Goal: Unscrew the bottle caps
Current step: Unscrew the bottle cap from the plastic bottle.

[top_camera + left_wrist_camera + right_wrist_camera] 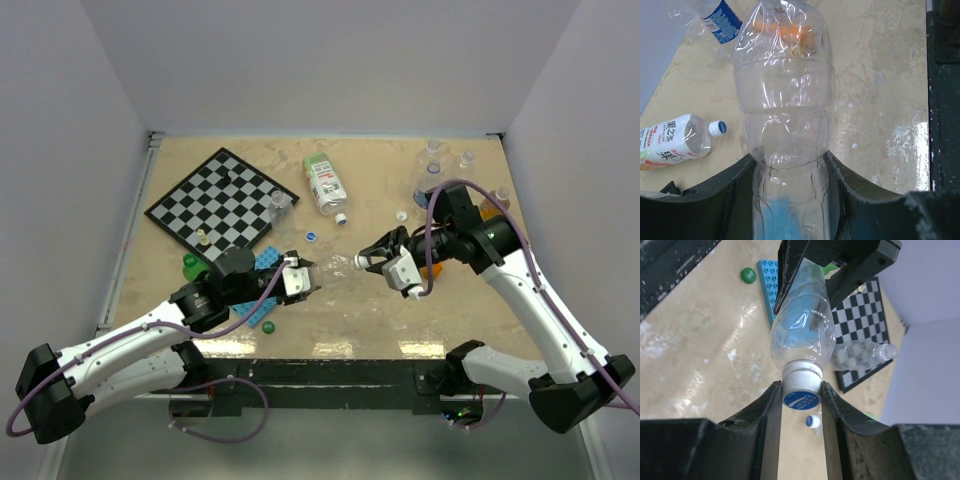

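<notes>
Right hand (pixel 801 393) clamped on bottle cap (pixel 801 382), left hand (pixel 790 162) gripping clear bottle (pixel 785 90)

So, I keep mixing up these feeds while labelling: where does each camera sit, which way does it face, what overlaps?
Top external: above and behind the bases, looking down on the table; both arms show.
Left wrist: looks along the left gripper, clamped on the clear bottle.
Right wrist: faces the left arm; the right gripper pinches the white cap.
Shared: both wrist views show that bottle.

clear bottle (pixel 335 266) blocking centre, chessboard (pixel 222 200) behind left, open tabletop (pixel 380 316) in front
</notes>
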Robot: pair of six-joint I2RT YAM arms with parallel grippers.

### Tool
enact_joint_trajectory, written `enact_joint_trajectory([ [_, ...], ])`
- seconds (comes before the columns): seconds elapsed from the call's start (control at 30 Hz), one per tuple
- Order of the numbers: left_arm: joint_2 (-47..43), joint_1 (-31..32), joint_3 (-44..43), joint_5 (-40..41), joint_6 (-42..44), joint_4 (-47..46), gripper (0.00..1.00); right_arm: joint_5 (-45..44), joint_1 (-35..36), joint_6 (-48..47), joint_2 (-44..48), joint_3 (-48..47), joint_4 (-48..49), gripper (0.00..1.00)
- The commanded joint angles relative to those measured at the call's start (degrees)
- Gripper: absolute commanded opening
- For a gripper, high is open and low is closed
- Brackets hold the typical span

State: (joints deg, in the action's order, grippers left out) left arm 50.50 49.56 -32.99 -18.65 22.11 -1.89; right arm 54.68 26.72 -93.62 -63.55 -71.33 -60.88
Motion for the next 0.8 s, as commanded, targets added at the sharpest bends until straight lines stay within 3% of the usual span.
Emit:
enact_joint_trajectory([
  [0.0, 0.30, -1.22, 0.21, 2.92, -0.75, 3.65, 0.01, -4.31, -0.79, -16.15, 0.88, -0.74, -2.05, 0.00],
  [0.27, 0.21, -1.22, 0.30, 2.66, -0.84, 3.65, 0.01, -5.11, -0.79, -17.21, 1.94, 0.57, -2.31, 0.02],
  [0.5, 0.04, -1.13, 0.30, 2.48, -0.84, 3.74, 0.01, -3.96, -0.79, -10.80, 2.90, 1.54, -0.73, 0.33],
  [0.77, -0.23, -1.22, 0.21, 2.48, -0.84, 3.74, 0.02, -4.58, -0.79, 4.40, 5.62, 0.67, 1.38, 0.71],
])
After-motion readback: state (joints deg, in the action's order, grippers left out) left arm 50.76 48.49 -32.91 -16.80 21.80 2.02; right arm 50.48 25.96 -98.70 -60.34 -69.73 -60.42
